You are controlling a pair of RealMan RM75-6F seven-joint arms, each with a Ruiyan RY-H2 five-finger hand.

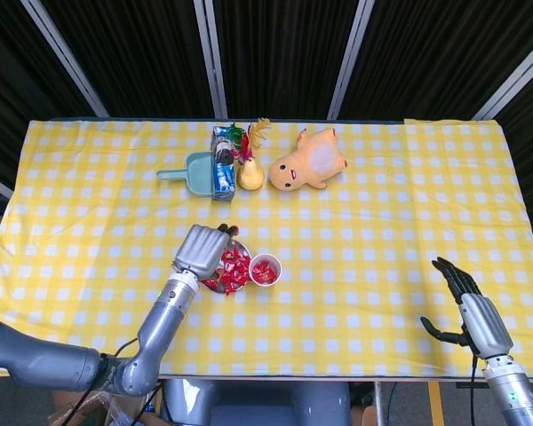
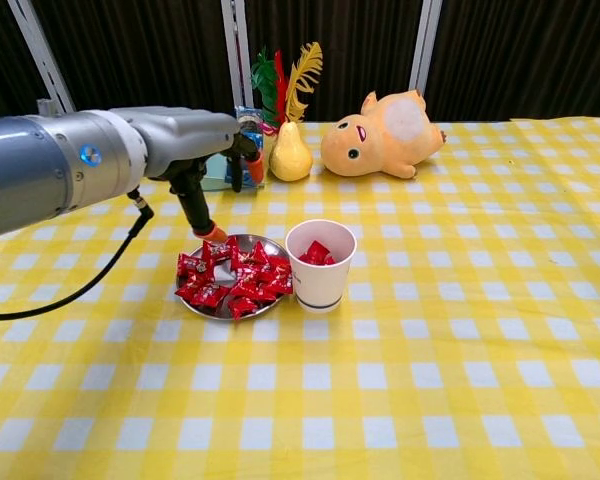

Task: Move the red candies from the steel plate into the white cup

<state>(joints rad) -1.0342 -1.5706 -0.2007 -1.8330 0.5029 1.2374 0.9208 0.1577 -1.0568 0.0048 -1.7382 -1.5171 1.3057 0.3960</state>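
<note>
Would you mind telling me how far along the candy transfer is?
Done: a few candies lie in the cup. In hand: nothing; the left hand hovers over the plate with fingers pointing down, and the right hand idles open. Left: most candies, piled on the plate.

No lettering you can read anywhere, blue carton (image 1: 222, 163) at the table's twelve o'clock edge carries print too small to make out, red candies (image 2: 232, 281) show white marks on their wrappers, illegible.
</note>
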